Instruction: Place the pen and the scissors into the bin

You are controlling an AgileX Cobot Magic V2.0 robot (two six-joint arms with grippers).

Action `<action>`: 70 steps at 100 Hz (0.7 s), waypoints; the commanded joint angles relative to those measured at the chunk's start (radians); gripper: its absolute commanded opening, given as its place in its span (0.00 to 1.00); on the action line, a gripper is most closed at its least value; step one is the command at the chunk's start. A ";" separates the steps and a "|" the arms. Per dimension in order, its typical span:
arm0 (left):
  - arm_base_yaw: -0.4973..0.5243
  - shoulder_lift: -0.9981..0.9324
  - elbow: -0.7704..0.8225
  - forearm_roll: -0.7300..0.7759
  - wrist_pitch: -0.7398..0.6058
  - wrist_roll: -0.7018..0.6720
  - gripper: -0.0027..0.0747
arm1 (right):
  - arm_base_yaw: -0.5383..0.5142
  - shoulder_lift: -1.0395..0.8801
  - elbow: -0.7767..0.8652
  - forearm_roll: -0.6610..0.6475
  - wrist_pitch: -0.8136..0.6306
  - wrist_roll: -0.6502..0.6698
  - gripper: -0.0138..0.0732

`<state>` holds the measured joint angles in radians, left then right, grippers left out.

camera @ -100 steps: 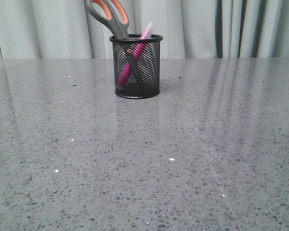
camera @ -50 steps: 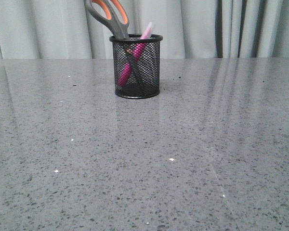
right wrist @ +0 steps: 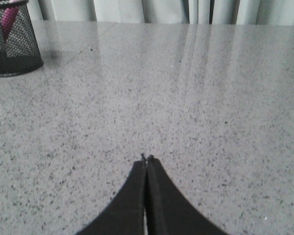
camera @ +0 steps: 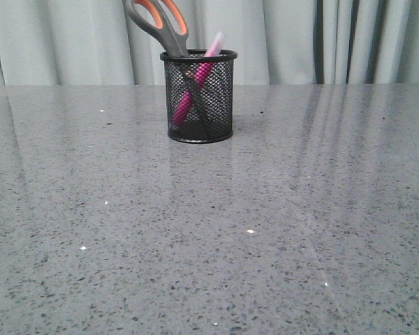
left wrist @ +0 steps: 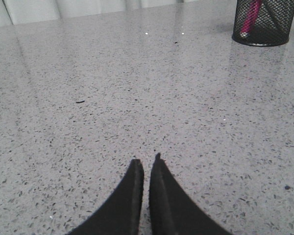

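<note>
Pen (camera: 195, 82) and scissors (camera: 162, 24) are both seen standing in the bin (camera: 199, 98), which sits upright at the far middle of the worktop (camera: 209, 230). The pen is tilted, its clear cap rising past the rim on the right. The scissors are placed blades down; grey handles with orange lining project above the rim and lean to the left. Both items are crossed inside the mesh.

Left claw (left wrist: 146, 164): fingers drawn nearly together with a thin gap, nothing held, well apart from the bin. Right claw (right wrist: 146, 158): fingers pressed together, nothing held, also well apart from the bin.

Judgement: the placing steps appear done; the task is taken as complete. No further grasp seems called for. Any next move would only need the arms parked clear of the bin, so that it is not knocked.
</note>
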<state>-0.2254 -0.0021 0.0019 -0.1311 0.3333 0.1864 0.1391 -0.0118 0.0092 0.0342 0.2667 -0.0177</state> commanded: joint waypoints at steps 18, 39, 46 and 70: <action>0.001 -0.026 0.022 -0.012 -0.070 -0.010 0.04 | -0.008 -0.014 0.018 0.002 0.045 -0.003 0.08; 0.001 -0.026 0.022 -0.012 -0.070 -0.010 0.04 | -0.008 -0.014 0.018 0.002 0.045 -0.003 0.08; 0.001 -0.026 0.022 -0.012 -0.070 -0.010 0.04 | -0.008 -0.014 0.018 0.002 0.045 -0.003 0.08; 0.001 -0.026 0.022 -0.012 -0.070 -0.010 0.04 | -0.008 -0.014 0.018 -0.002 0.045 -0.003 0.08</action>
<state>-0.2254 -0.0021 0.0019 -0.1311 0.3333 0.1864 0.1391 -0.0118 0.0092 0.0342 0.3372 -0.0177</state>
